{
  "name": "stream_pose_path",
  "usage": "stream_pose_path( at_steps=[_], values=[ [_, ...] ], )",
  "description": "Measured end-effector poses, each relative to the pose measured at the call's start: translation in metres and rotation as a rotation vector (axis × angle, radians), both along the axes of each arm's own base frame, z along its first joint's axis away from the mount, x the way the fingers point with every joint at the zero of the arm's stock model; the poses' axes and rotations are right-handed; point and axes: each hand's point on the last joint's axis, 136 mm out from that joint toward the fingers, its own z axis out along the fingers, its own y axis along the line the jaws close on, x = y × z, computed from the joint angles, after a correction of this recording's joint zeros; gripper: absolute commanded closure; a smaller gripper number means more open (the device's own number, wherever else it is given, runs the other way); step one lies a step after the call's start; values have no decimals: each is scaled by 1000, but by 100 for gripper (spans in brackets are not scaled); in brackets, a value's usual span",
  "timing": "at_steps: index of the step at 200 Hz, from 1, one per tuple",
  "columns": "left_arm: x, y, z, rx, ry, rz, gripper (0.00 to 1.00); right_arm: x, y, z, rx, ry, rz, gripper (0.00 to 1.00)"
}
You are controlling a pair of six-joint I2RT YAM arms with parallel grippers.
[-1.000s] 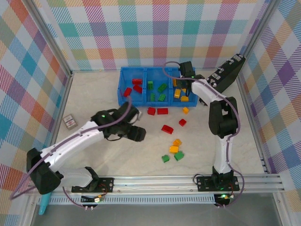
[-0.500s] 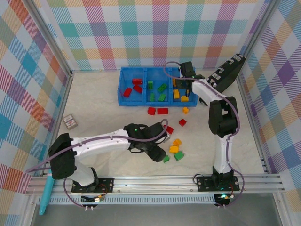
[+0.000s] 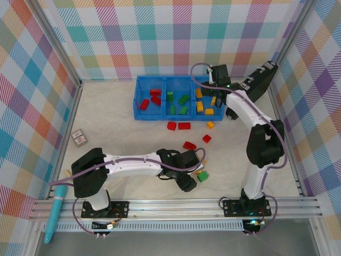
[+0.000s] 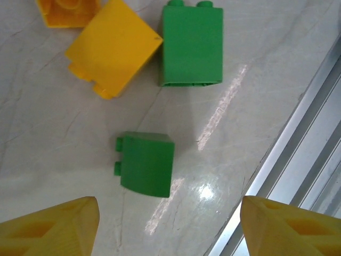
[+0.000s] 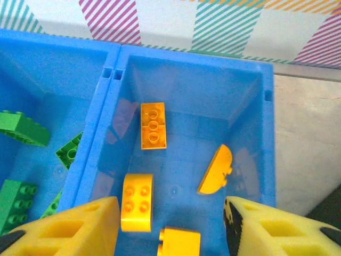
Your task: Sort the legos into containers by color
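Nearest the arm bases, the left gripper [image 3: 186,182] is hanging over the cluster of loose legos at the near side of the bench [image 3: 117,128]. In its wrist view the jaws are standing wide and empty. The small green wedge [image 4: 145,164] is lying just ahead of them, apart from the larger green brick [image 4: 192,45] and the yellow brick [image 4: 113,48] beyond.

The step in hand looks like picking up that wedge. The next move is calling for a straight descent, a close on its flanks, then a carry to the middle compartment [image 3: 177,85], where greens are already lying.

Further out, red bricks [image 3: 184,126] and an orange one [image 3: 210,125] are waiting loose in front of the blue tray [image 3: 154,116]. At the far end the right gripper [image 5: 170,224] is hovering above the right compartment [image 5: 250,106], jaws wide and holding nothing, with yellow-orange pieces lying below.

Compared with a second ago, the left arm has swung from mid-bench to this near cluster, and the right gripper has risen over the tray's end.
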Motion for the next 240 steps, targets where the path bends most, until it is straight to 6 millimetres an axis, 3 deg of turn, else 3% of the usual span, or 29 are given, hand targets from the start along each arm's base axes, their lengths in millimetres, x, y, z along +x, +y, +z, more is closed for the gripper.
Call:
stream_pose_path(
  at_steps=[21, 50, 92, 132, 148, 169, 215, 240],
  values=[
    [-2, -4, -7, 6, -3, -13, 33, -17, -5, 6, 14, 1, -12, 44],
    [3, -3, -20, 37, -26, -4, 35, -44, -12, -1, 44, 46, -36, 43],
    [10, 4, -39, 104, -59, 13, 36, -102, -15, -16, 160, 130, -48, 36],
    [12, 4, -52, 121, -66, 15, 53, -140, -19, -25, 216, 191, -61, 34],
    [14, 5, -52, 122, -73, 24, 65, -155, -21, -33, 233, 227, -70, 34],
    [15, 5, -50, 121, -81, 26, 72, -174, -21, -46, 267, 281, -82, 33],
    [14, 7, -48, 109, -82, 38, 82, -219, -17, -87, 342, 438, -117, 33],
    [16, 19, -44, 128, -85, 52, 83, -242, -11, -103, 353, 507, -117, 33]
  ],
)
